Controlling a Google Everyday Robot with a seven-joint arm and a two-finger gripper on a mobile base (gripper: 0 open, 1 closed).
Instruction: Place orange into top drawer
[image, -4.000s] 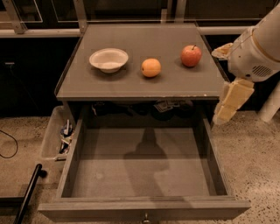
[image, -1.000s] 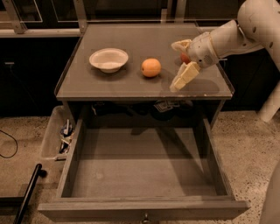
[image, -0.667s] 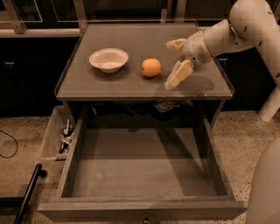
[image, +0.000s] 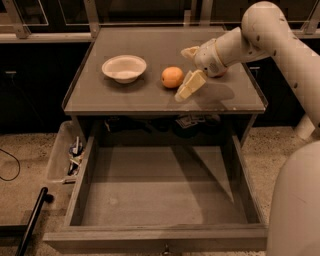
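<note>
The orange (image: 172, 77) sits on the grey cabinet top (image: 125, 97), right of a white bowl. My gripper (image: 187, 70) hovers just right of the orange, its two cream fingers spread wide, one behind and one in front of the fruit's right side. It holds nothing. The top drawer (image: 160, 192) is pulled fully out below the cabinet top and its flat bottom is bare. My arm reaches in from the upper right and hides the red apple almost fully.
A white bowl (image: 124, 67) stands on the cabinet top, left of the orange. A clear plastic bin (image: 64, 155) with small items hangs at the drawer's left side. A black bar (image: 32, 220) lies on the floor at lower left.
My gripper has moved left across the cabinet top, from beside the apple to right beside the orange. The orange and bowl have not moved.
</note>
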